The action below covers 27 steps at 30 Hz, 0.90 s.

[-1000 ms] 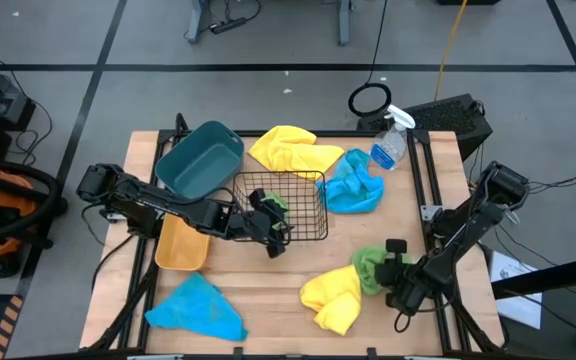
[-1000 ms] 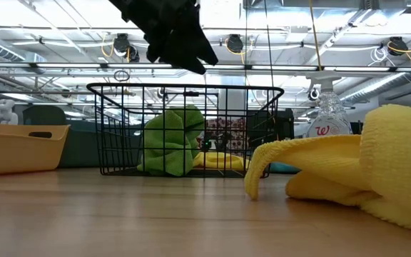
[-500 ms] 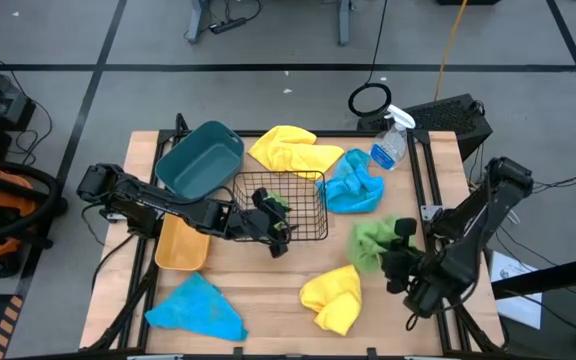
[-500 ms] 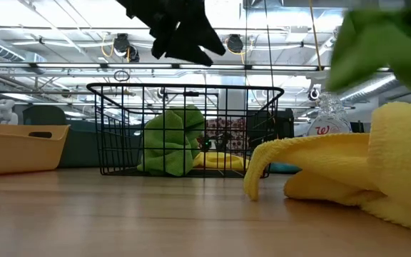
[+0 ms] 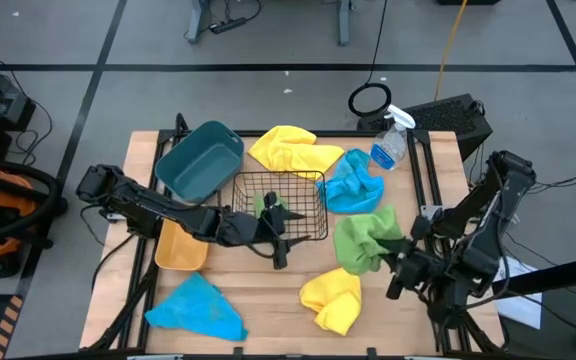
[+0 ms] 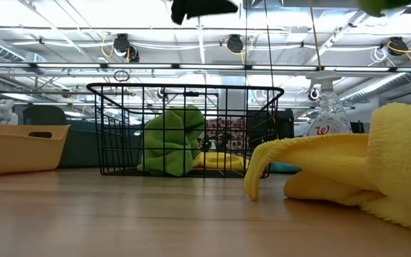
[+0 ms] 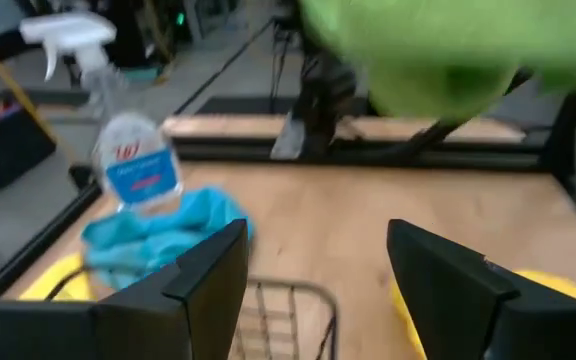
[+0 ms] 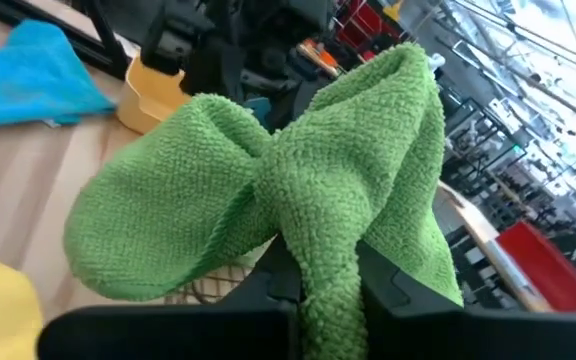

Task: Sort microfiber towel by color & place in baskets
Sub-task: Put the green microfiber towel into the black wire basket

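The right gripper (image 5: 396, 262) pinches a crumpled, fuzzy green towel (image 5: 364, 238) in the air; the left gripper (image 5: 280, 238) hangs spread above the black wire basket (image 5: 313, 212).

Teal tub (image 5: 199, 160), black wire basket (image 5: 298, 200) holding a green towel (image 6: 170, 139), orange bin (image 5: 179, 247) stand clustered.

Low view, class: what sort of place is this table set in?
Probably an industrial lab or warehouse workshop: exposed ceiling beams with hanging lights behind the black wire basket, and a bare grey floor around the wooden table.
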Motion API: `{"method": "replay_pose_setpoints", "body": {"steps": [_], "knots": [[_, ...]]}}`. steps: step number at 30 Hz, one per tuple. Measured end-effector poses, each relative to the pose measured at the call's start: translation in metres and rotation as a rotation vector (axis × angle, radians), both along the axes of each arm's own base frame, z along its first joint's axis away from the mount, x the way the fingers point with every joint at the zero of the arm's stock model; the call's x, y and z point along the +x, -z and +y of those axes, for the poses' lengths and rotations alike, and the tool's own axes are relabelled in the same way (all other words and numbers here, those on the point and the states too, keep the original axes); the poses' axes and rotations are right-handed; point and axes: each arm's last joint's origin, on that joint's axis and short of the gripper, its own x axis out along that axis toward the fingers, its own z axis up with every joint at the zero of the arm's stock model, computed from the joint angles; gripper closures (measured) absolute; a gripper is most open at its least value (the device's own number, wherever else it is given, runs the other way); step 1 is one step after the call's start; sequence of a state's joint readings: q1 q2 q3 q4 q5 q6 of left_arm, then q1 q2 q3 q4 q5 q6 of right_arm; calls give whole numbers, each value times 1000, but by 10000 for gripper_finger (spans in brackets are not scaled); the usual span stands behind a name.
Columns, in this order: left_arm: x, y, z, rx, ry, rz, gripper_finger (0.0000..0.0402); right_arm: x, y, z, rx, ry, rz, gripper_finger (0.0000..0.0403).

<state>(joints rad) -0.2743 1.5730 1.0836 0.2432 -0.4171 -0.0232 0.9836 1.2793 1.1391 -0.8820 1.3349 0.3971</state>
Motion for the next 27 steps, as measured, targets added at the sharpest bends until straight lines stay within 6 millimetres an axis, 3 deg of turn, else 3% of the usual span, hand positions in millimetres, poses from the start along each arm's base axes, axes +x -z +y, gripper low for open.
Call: {"method": "replay_pose_setpoints", "body": {"steps": [8, 12, 15, 21, 27], "knots": [[-3, -12, -18, 63, 69, -111, 157, 22, 15, 3, -56, -20, 13, 378], [-4, -17, -25, 98, 94, -157, 157, 37, 9, 10, -69, -292, 129, 378], [-6, -19, -31, 106, 113, -174, 157, 44, 0, 13, -117, -424, 109, 378], [-11, -19, -46, 117, 223, -182, 157, 56, -4, 4, -204, -411, 108, 378], [-14, -23, -55, 145, 259, -219, 157, 70, -2, -11, -166, -432, 131, 377]]}}
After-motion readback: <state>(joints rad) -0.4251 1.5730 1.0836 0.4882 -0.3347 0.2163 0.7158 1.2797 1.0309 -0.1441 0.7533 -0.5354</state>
